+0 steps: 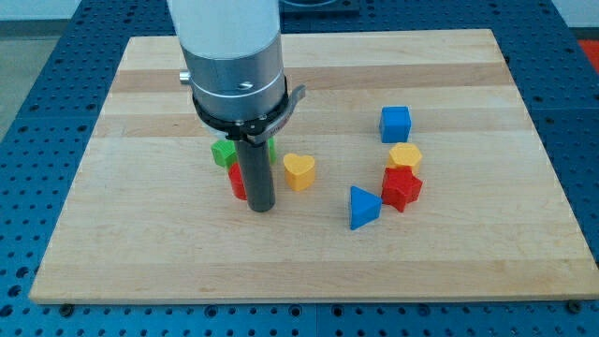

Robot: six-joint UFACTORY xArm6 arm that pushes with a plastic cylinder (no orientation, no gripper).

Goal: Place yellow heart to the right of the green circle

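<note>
The yellow heart (299, 171) lies near the board's middle. My tip (260, 208) rests on the board just left of and slightly below the heart, a small gap apart. A green block (224, 153) sits left of the rod, and a sliver of green (271, 150) shows on the rod's right; the rod hides most of this, so I cannot tell which is the circle. A red block (237, 181) stands right behind the rod on its left, partly hidden.
At the view's right are a blue cube (395, 123), a yellow block (405, 156), a red block (401, 188) and a blue triangle (363, 207). The wooden board (140, 243) lies on a blue table.
</note>
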